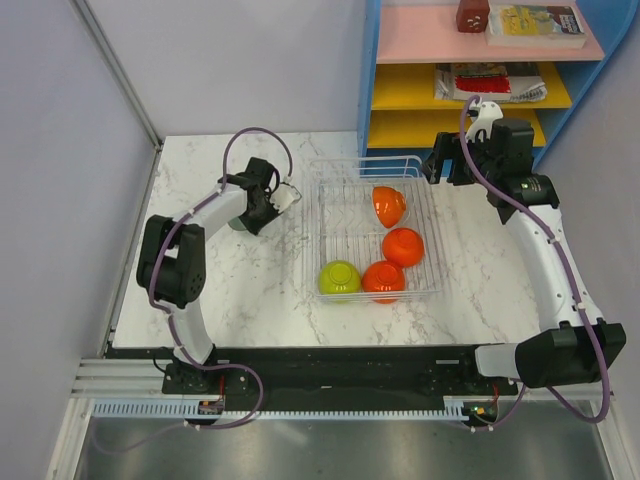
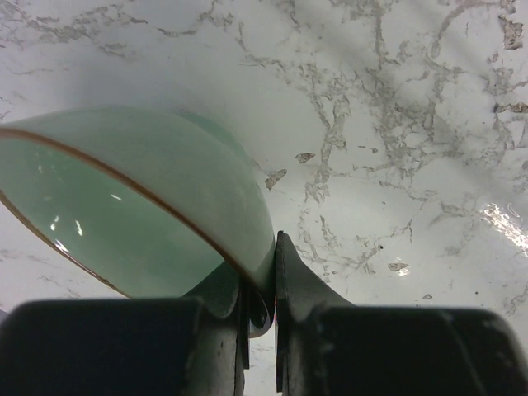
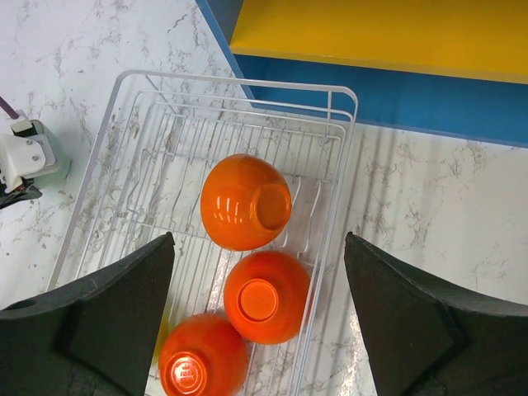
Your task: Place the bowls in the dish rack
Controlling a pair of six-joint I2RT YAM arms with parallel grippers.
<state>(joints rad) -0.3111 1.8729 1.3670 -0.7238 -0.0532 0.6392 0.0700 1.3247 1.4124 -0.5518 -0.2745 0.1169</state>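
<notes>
My left fingers point(image 2: 301, 285) clamp the sage-green bowl point(image 2: 140, 206) by its rim; the dish rack point(image 1: 340, 200) lies just to their right, mid counter point(image 1: 230, 300). My right fingers point(image 3: 107, 313) hang spread above its far end.

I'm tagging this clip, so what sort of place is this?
Probably a robot test cell staged as a kitchen: plain walls box in a marble-look table, with a dish rack holding bowls and a blue shelf unit behind.

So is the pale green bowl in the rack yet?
Out: the left gripper pinches the pale green glossy bowl over the marble table, left of the wire dish rack.
</notes>
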